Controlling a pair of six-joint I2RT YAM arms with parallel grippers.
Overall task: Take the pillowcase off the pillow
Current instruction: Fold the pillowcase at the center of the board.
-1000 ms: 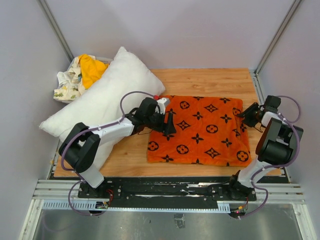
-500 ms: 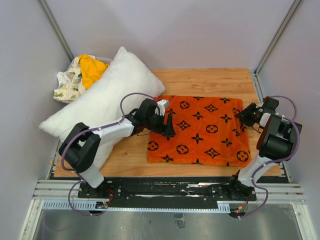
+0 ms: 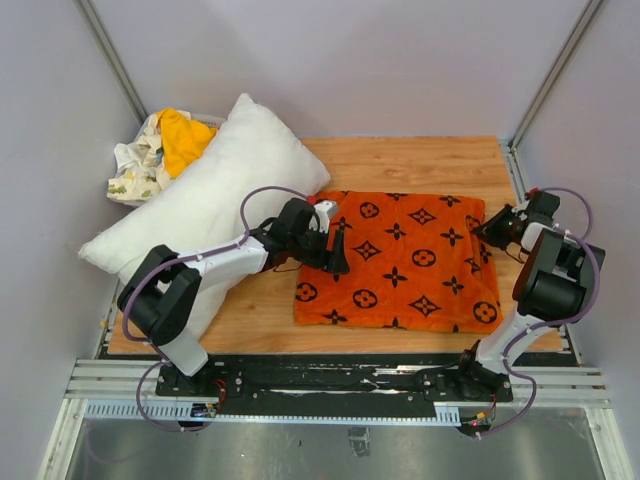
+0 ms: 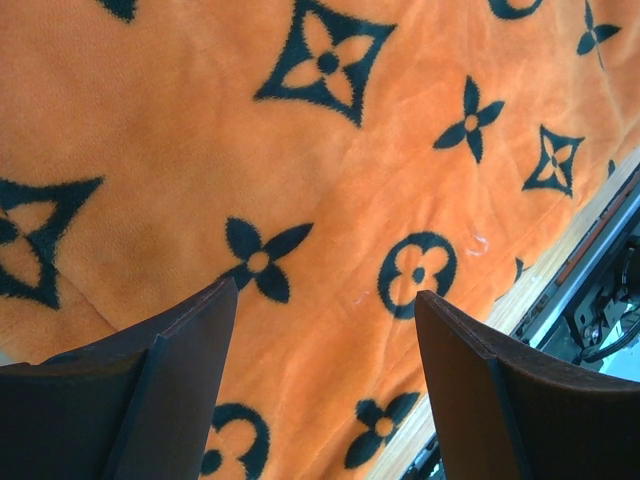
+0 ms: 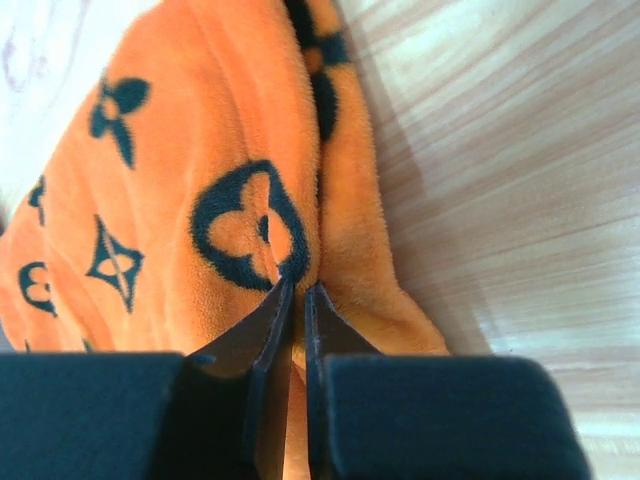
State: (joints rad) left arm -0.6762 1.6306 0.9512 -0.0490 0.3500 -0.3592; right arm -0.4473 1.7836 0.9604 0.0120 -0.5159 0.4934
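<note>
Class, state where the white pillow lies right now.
In the top view, the pillow lies diagonally along the left side of the table, outside the pillowcase, with cloths beside its far end.

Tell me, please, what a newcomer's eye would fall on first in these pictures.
The bright-orange pillowcase with black motifs, spread over the middle and right of the wooden table, stands out first. Next comes the plump white pillow lying bare at its left. The left tool hangs open over the fabric, while the right tool pinches its right edge.
</note>
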